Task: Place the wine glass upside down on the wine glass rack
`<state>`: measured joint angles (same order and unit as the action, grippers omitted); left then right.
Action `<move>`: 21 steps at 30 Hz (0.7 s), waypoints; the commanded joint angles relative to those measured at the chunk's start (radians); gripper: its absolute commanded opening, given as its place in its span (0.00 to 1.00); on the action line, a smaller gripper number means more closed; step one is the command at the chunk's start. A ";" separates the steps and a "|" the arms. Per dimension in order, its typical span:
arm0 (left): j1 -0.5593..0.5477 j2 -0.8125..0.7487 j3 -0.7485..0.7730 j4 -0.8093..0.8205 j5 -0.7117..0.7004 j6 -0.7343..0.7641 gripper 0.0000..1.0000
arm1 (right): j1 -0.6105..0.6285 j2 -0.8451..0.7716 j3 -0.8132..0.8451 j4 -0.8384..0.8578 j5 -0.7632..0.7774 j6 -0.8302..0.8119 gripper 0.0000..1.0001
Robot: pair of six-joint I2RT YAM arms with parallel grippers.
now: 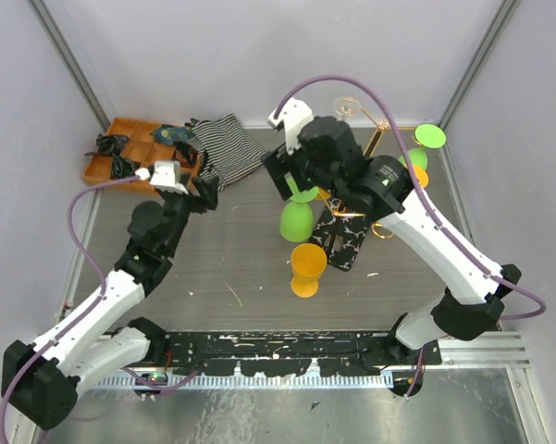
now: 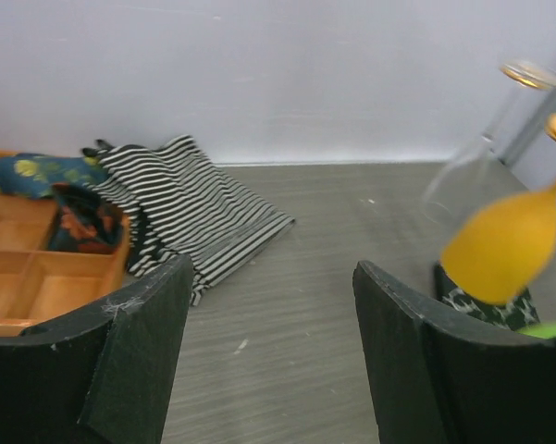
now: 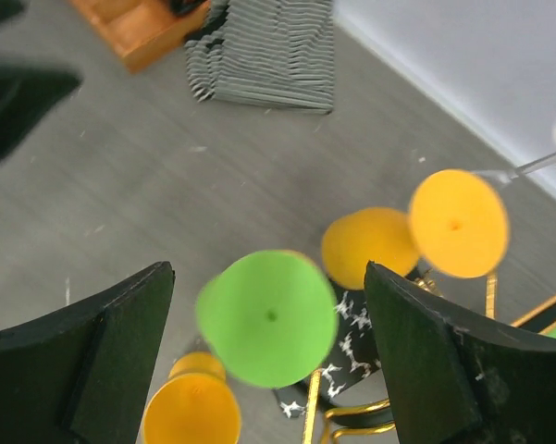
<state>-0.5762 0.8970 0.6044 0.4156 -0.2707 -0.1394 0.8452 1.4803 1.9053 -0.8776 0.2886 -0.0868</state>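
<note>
While the left claw (image 2: 270, 277) gapes empty, the right claw (image 3: 268, 277) stands open over the green wine glass (image 3: 270, 316)

From above, the wine glass rack (image 1: 344, 242) is being largely hidden by the right arm (image 1: 426, 227). At the left wrist, an orange glass (image 2: 504, 245) is being blurred and a wooden tray (image 2: 37, 270) is being cropped by the edge. At the right wrist, the green wine glass (image 3: 270, 316) is being blurred.

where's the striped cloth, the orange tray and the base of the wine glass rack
striped cloth (image 1: 229, 148), top external view, middle of the fabric
orange tray (image 2: 65, 294), left wrist view, bare floor of a compartment
rack base (image 1: 350, 242), top external view, speckled black plate
</note>
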 commanded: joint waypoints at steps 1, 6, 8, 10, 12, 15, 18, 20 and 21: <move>0.133 0.070 0.117 -0.159 0.081 -0.143 0.76 | 0.149 -0.035 -0.029 -0.058 0.046 0.028 0.89; 0.177 0.154 0.198 -0.183 0.144 -0.170 0.74 | 0.296 -0.020 -0.090 -0.178 0.087 0.110 0.86; 0.177 0.167 0.206 -0.181 0.147 -0.175 0.73 | 0.314 -0.056 -0.162 -0.165 0.060 0.178 0.85; 0.177 0.169 0.207 -0.185 0.148 -0.178 0.73 | 0.324 -0.100 -0.239 -0.152 0.027 0.236 0.84; 0.177 0.164 0.208 -0.201 0.149 -0.178 0.72 | 0.327 -0.140 -0.316 -0.155 0.005 0.287 0.82; 0.177 0.145 0.206 -0.228 0.152 -0.178 0.72 | 0.328 -0.176 -0.401 -0.169 -0.005 0.341 0.81; 0.177 0.117 0.195 -0.243 0.147 -0.177 0.71 | 0.327 -0.202 -0.468 -0.160 -0.018 0.364 0.79; 0.177 0.097 0.187 -0.249 0.139 -0.176 0.71 | 0.327 -0.208 -0.503 -0.146 -0.038 0.363 0.78; 0.177 0.088 0.184 -0.253 0.134 -0.176 0.71 | 0.327 -0.207 -0.516 -0.140 -0.048 0.360 0.77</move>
<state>-0.4019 1.0382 0.7803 0.1738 -0.1322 -0.3115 1.1694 1.3109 1.4235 -1.0573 0.2790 0.2226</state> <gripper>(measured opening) 0.712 0.784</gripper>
